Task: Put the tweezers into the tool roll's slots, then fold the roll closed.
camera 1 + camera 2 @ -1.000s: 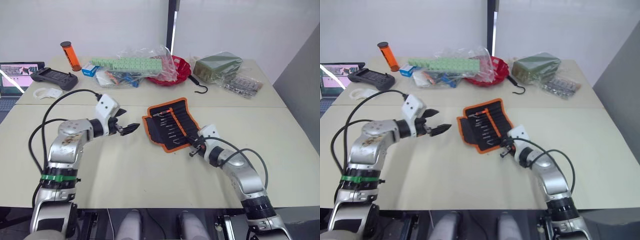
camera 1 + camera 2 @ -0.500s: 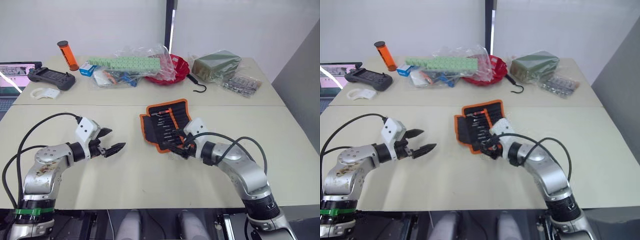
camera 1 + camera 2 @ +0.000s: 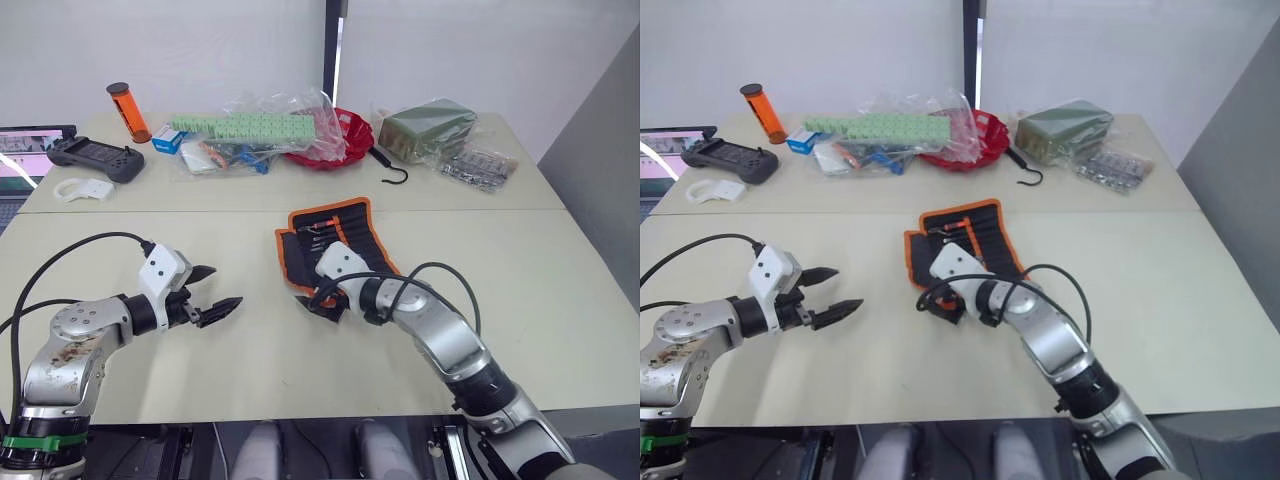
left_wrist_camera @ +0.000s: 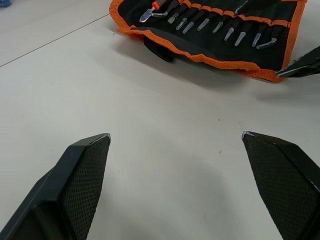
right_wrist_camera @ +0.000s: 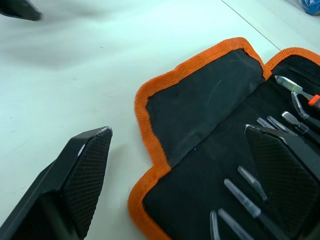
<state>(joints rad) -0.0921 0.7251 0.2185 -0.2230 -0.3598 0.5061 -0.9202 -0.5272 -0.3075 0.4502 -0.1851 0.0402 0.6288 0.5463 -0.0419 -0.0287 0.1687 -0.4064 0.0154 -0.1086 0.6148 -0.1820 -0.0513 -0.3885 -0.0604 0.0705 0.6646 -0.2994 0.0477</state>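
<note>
Left gripper [image 3: 215, 290] spread wide, idle, well left of the tool roll [image 3: 335, 252]; right gripper [image 5: 187, 175] spread, straddling the roll's near corner; tweezers [image 4: 235, 34] seated in slots; folding due, flap needs pinching.

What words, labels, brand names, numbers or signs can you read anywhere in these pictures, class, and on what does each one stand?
No text can be read.
Laptop screen: shows content, too small and blurred to read.
Blue box: any print on it is too small to read.
Packets in the clear bags: markings too small to read.
Tool roll, orange tube and both grippers: no lettering visible.
</note>
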